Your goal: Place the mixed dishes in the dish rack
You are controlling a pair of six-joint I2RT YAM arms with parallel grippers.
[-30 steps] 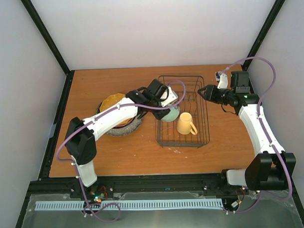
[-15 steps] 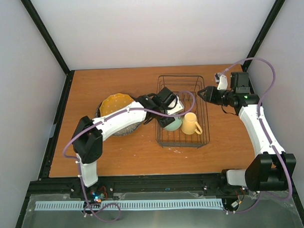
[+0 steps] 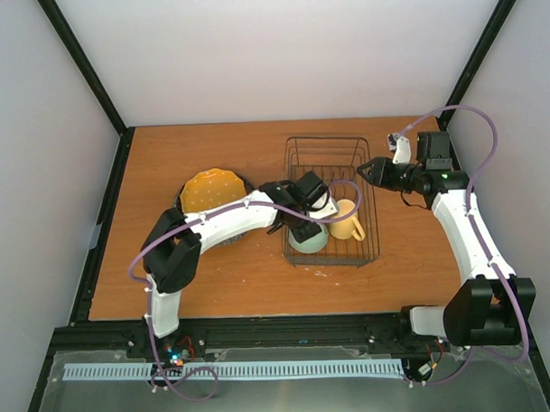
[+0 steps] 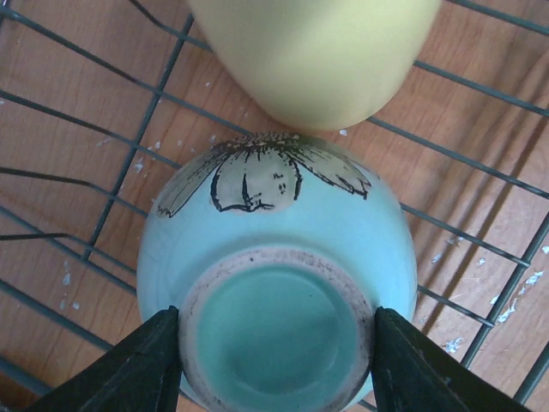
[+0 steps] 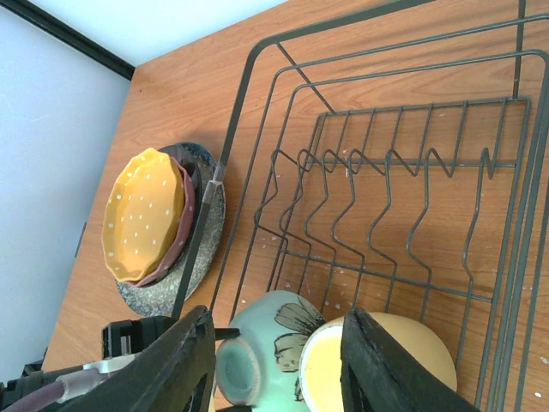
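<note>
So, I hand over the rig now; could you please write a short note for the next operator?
Left gripper: shut on the pale green bowl, held upside down and tilted low in the dish rack, near-left corner, not yet released.
Right gripper: open, empty, by the rack's far right side.
Done: yellow mug in the rack, beside the bowl.
Left to do: release the bowl, and leave the three plates stacked on the table left of the rack: orange dotted plate on top, dark-rimmed plate under it, grey speckled plate at the bottom.
</note>
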